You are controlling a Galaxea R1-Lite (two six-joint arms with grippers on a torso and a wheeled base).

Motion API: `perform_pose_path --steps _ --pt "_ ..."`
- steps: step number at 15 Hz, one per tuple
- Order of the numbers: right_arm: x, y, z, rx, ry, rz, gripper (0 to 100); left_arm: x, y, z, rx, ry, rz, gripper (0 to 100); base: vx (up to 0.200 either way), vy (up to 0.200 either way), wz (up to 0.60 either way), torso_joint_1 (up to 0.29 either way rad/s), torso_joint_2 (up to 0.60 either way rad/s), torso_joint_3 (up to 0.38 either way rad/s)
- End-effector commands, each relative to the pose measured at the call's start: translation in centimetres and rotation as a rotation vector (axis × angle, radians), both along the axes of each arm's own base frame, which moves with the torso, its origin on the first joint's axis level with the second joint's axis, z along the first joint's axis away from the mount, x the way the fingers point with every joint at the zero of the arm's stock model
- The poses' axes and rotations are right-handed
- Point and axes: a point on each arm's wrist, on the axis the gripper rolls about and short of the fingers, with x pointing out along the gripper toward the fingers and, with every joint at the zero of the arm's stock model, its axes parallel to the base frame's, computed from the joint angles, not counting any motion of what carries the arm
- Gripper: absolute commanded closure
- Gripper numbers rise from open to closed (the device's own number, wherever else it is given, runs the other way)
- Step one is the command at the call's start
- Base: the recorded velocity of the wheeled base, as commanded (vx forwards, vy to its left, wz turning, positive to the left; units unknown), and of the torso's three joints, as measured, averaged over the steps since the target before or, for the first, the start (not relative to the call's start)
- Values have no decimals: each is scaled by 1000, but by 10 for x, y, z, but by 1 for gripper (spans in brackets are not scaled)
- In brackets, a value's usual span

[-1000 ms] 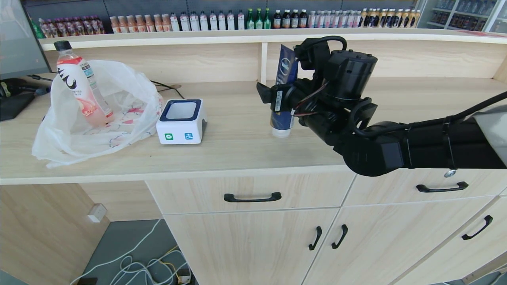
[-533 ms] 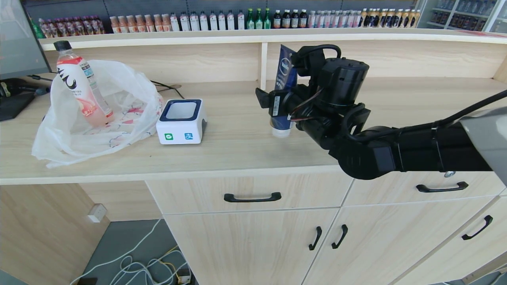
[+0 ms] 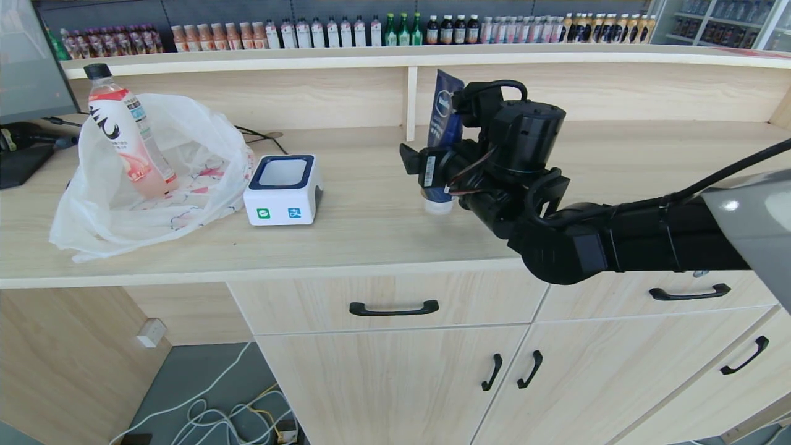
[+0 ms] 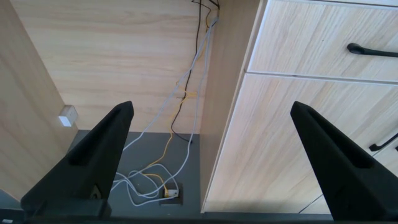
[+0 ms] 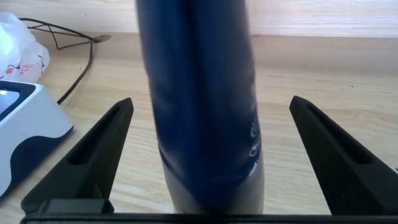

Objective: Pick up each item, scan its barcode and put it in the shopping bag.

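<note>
A dark blue tube (image 3: 446,102) stands upright on its white cap on the wooden counter (image 3: 371,228), right of centre. My right gripper (image 3: 435,167) is open, with one finger on each side of the tube's lower half. In the right wrist view the tube (image 5: 202,124) stands between the spread fingers of the right gripper (image 5: 211,102). The white scanner box (image 3: 284,188) sits to the tube's left. Further left the translucent shopping bag (image 3: 185,142) holds a pink drink bottle (image 3: 126,133). My left gripper (image 4: 211,107) hangs open beside the cabinet, above floor cables.
A raised back ledge with an upright divider (image 3: 410,102) runs behind the tube. Cables (image 3: 259,136) trail behind the scanner. A black device (image 3: 18,154) lies at the counter's far left. Bare counter lies between the scanner and the tube.
My right gripper has sunk a little and slid farther in around the tube. The tube, the scanner and the bag have stayed put.
</note>
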Motion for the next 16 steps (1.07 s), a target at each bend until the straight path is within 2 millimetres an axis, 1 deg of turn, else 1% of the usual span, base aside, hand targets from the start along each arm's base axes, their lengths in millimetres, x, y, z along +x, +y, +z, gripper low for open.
perform_pose_path --steps 1,8,9,16 --pt "1 1 -1 -1 0 1 0 0 0 0 -1 0 1 0 0 0 0 0 0 0" --pt "2 2 -5 -4 4 -1 0 0 0 0 -1 0 1 0 0 0 0 0 0 0" --pt "2 2 -5 -4 4 -1 100 0 0 0 -1 0 1 0 0 0 0 0 0 0" --pt "3 1 -3 5 -8 -2 100 0 0 0 -1 0 1 0 0 0 0 0 0 0"
